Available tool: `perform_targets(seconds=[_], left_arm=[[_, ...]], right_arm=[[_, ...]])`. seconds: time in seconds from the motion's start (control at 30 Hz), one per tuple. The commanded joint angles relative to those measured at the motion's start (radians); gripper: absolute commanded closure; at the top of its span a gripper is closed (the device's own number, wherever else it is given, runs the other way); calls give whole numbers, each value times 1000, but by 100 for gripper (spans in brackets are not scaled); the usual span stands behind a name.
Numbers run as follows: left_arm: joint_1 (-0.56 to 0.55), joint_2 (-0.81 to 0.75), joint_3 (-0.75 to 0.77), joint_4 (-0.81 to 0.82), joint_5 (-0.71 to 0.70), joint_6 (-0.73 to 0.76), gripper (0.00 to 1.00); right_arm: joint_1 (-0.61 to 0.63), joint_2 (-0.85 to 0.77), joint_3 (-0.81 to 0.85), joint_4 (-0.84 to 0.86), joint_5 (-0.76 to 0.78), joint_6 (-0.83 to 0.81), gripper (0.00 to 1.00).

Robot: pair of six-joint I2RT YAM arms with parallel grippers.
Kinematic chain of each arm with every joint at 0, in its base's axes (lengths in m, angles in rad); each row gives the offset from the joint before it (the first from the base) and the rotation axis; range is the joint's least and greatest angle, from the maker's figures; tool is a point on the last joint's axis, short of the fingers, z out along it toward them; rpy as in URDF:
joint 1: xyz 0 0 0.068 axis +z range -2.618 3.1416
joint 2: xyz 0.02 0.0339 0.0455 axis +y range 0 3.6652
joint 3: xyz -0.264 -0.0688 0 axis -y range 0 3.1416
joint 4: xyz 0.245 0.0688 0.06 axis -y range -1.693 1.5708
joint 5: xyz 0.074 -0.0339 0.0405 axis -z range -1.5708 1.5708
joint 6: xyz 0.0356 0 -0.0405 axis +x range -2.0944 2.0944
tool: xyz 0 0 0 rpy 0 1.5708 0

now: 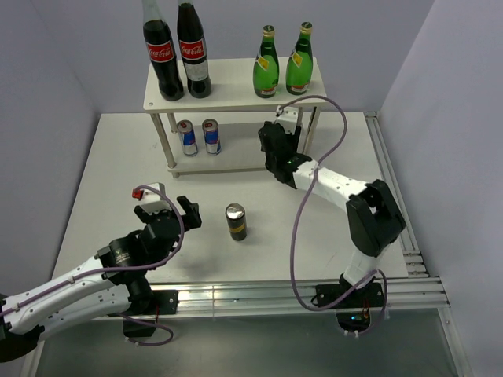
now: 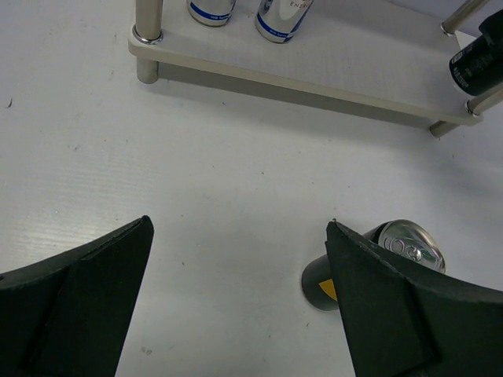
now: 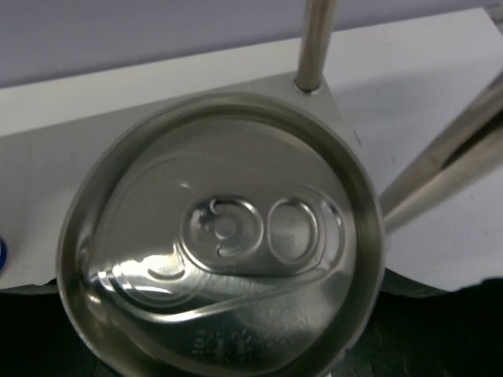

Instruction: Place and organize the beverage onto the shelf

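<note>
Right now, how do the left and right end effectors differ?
The left end effector is wide open and empty; the right end effector grips a can. The left is over the table near the loose can; the right is at the shelf's lower tier. Both are black, with two fingers.

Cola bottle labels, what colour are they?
Red; the cola labels show best in the top view.

L gripper [image 1: 167, 214] wide open, R gripper [image 1: 277, 137] gripping can [image 3: 220, 236].
</note>
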Motion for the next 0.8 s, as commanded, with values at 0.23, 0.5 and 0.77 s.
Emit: perform_targets(seconds=[0.23,0.5,0.77], left_arm=[[-7,3,-6,39,5,29,2],[-9,6,-8,42,5,32,2],[-9,11,-6,43,5,32,2]], right_arm=[[-117,171,219,121,-11,-45,100],[-125,188,168,185,-12,-24,100],[-131,300,280,179,-6,-21,100]])
